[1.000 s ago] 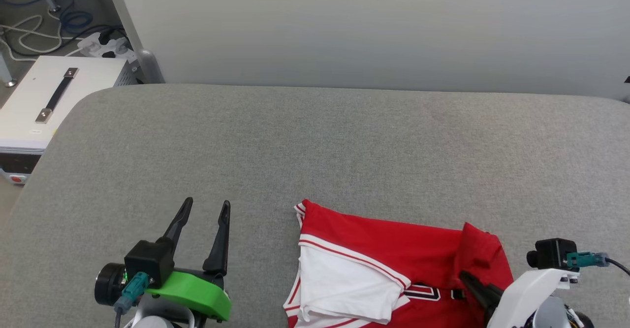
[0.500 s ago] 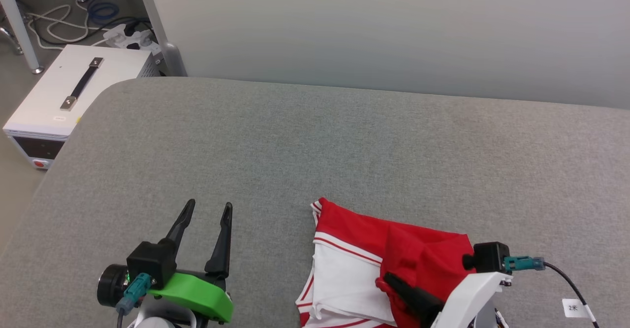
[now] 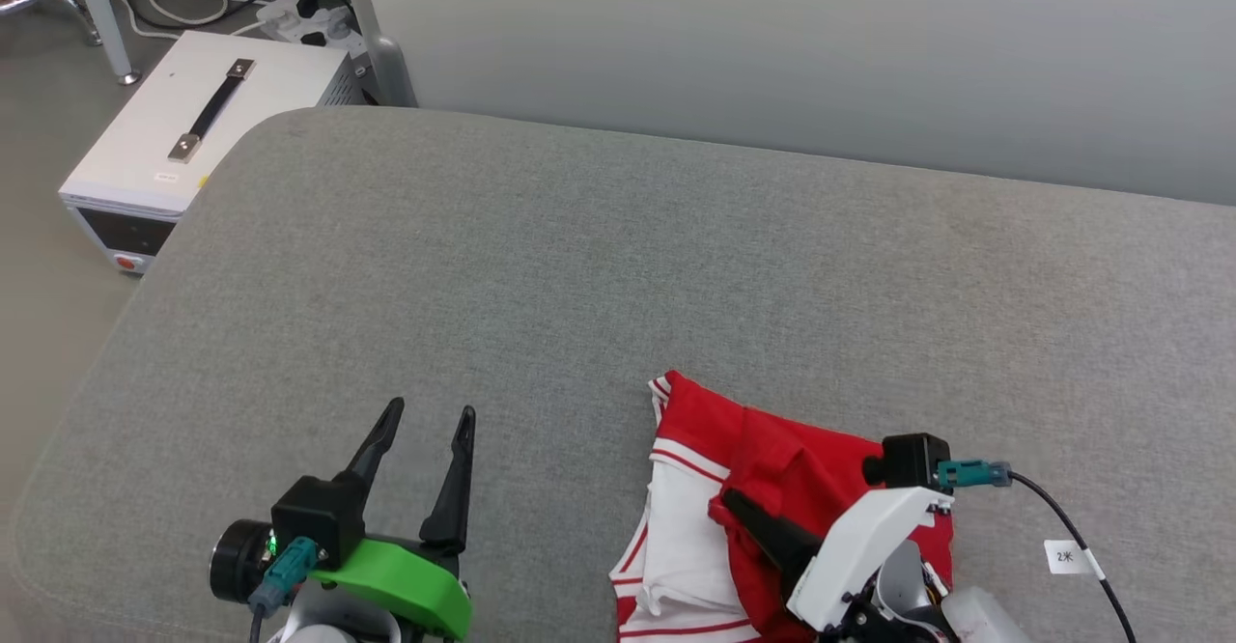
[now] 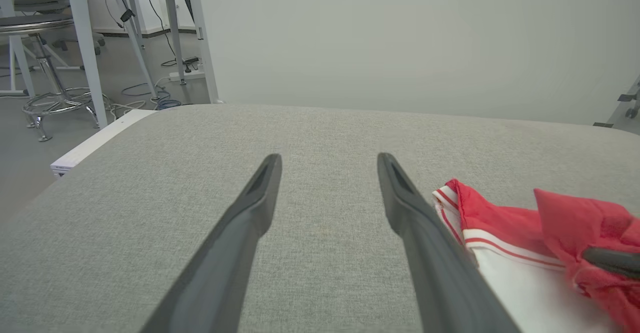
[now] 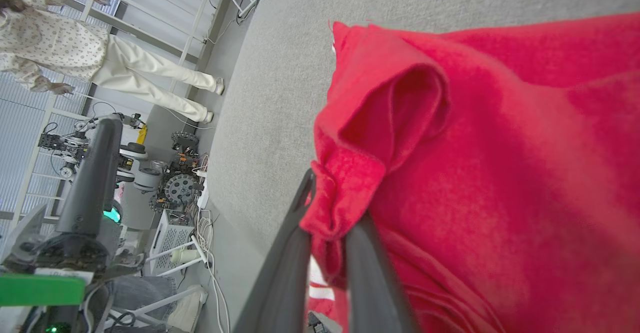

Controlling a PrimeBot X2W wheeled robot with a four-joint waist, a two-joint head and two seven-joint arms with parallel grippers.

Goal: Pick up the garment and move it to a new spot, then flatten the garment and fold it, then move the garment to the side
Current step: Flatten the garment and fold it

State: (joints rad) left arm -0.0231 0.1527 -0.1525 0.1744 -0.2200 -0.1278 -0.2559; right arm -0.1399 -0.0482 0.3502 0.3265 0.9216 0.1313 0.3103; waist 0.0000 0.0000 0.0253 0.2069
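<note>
garment (image 3: pixel 772 455): red jersey t-shirt with a white short sleeve (image 3: pixel 676 527) and red-white striped trim. it lies bunched at the near edge of the grey woven-fabric padded surface (image 3: pixel 618 266), right of centre in the head view. the white short sleeve lies flat on the garment's left side. the red body cloth is crumpled beside and over it. the lettering cannot be read.

right gripper (image 3: pixel 722 508): two long dark fingers nearly together, clamped on a raised fold of the red cloth. in the right wrist view the fold is pinched between the fingers and covers one fingertip.

left gripper (image 3: pixel 432 409): dark fingers spread wide, nothing between them. it sits to the left of the garment, apart from it. in the left wrist view bare grey fabric shows between the fingers. it does not touch the surface.

surroundings: pale grey wall (image 3: pixel 772 35) behind the surface. white metal box with a black strap handle (image 3: pixel 208 117) on the floor past the far left corner. thin black cable with a small white tag (image 3: pixel 1067 556) at the right wrist. person in a pale patterned top and white trousers (image 5: pixel 60 43) in the background of the right wrist view.
</note>
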